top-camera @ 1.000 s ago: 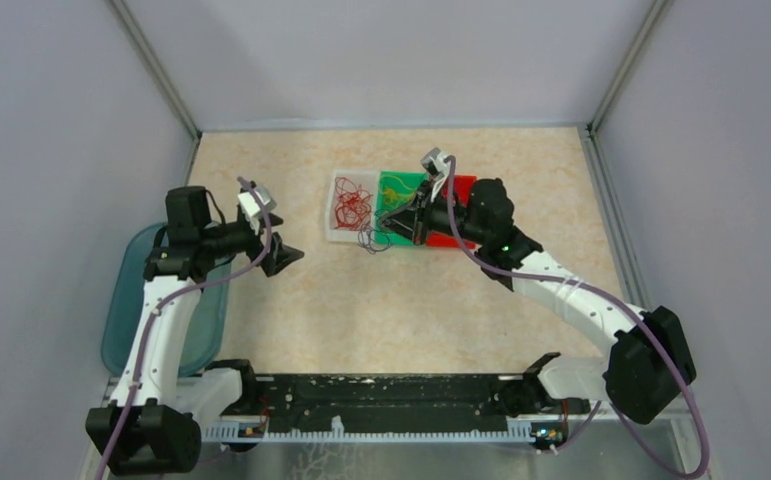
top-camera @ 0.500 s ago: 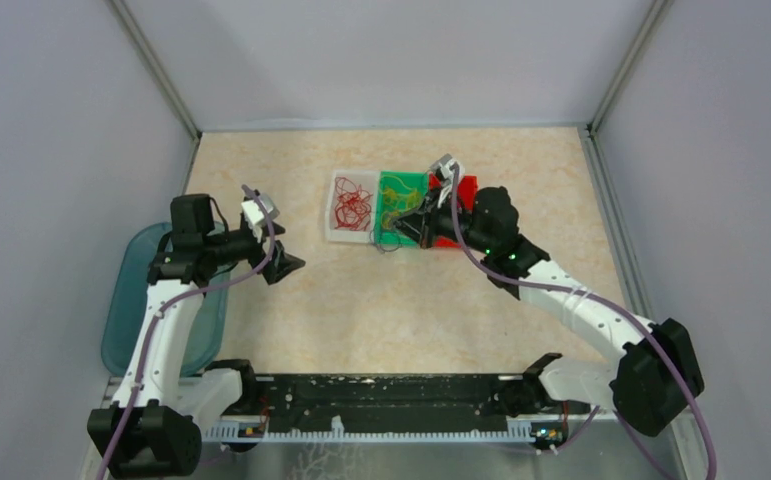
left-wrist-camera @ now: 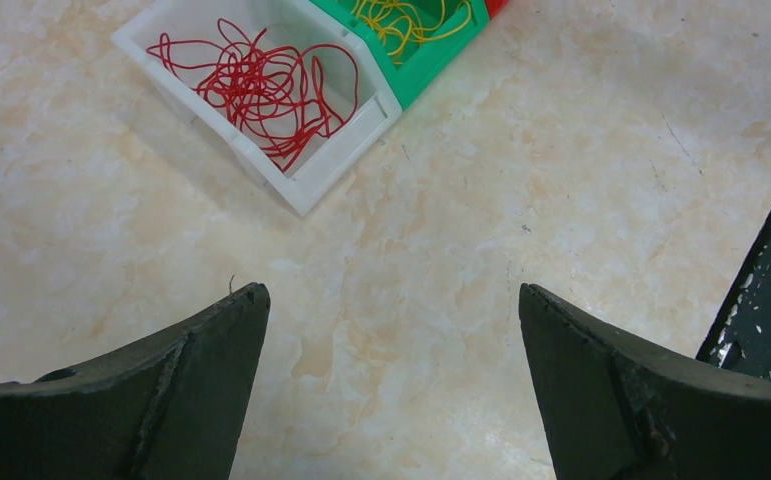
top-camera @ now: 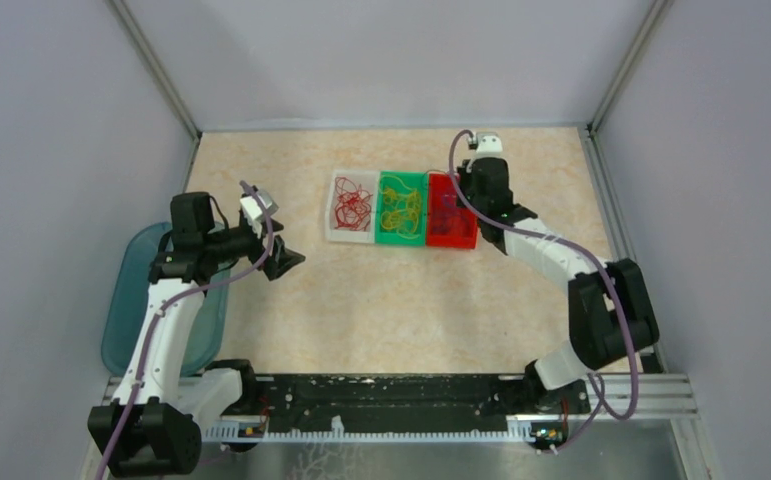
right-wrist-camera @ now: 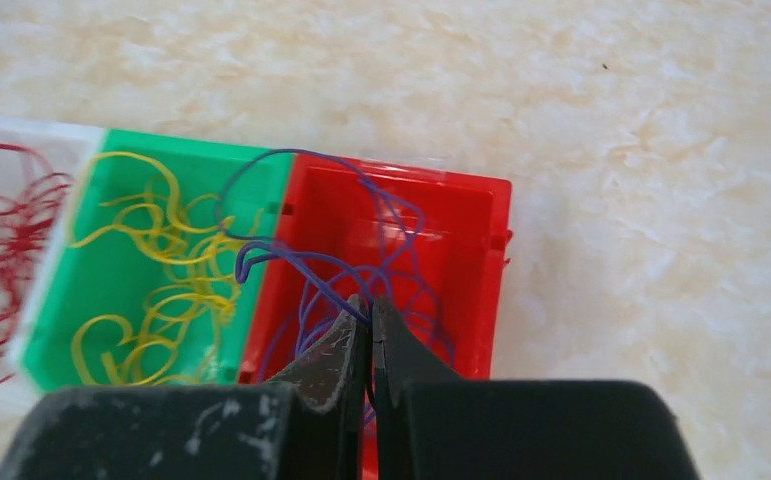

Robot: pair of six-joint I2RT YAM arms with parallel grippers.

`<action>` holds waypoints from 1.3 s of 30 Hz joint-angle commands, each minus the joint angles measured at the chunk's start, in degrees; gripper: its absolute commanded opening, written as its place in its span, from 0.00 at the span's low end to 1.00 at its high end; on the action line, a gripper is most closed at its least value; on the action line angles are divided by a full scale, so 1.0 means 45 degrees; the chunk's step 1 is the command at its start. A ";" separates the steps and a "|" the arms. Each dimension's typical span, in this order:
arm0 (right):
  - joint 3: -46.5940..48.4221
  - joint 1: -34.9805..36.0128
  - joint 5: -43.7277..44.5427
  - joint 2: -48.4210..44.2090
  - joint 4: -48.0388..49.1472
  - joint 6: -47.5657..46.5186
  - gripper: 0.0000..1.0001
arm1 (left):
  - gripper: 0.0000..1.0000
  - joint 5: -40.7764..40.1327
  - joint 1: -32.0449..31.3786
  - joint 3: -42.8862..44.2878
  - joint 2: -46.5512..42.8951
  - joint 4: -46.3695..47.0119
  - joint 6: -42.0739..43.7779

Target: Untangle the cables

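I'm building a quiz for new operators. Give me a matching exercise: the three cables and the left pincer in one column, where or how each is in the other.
Column one:
1. red cable
2. yellow cable
3. purple cable
4. left pincer

Column two:
A. in the green bin
B. open over bare table
C. in the white bin
D. pinched by the right pincer over the red bin

Pairs: 1-C, 2-A, 3-D, 4-B.
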 commanded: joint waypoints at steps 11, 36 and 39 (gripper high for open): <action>0.1811 -0.0055 0.2310 0.1551 -0.0217 -0.1323 0.50 | 1.00 -0.0390 0.0036 -0.0271 0.0191 0.0644 -0.0404; -0.6688 -0.1771 0.7294 -0.5118 0.2989 0.1776 0.98 | 1.00 -0.3048 0.0058 -0.6519 0.0516 1.0893 -0.3605; -0.7754 -0.1820 0.8234 -0.5129 0.4226 0.1241 0.98 | 1.00 -0.3483 0.0255 -0.7254 0.1128 1.3525 -0.4583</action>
